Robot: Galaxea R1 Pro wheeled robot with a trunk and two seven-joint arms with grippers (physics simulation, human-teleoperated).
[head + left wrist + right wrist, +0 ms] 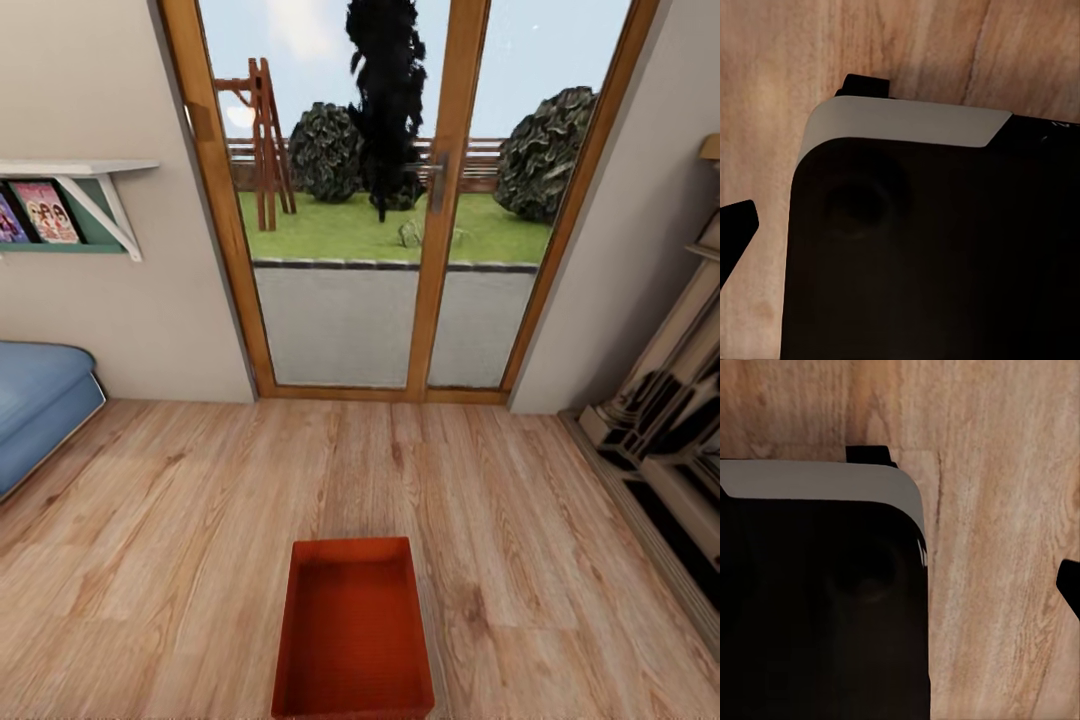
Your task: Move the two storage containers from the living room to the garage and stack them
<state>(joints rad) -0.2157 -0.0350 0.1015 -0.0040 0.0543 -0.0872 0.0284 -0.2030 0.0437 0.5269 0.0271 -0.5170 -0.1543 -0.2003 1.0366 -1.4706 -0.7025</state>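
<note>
Orange-red and lidless, one shallow rectangular storage container [353, 628] lies on the light wood-plank floor [180, 540] at the head view's bottom centre, long axis pointing toward the glass doors [400, 200], equally near either arm; each pincer's state I cannot tell.
</note>
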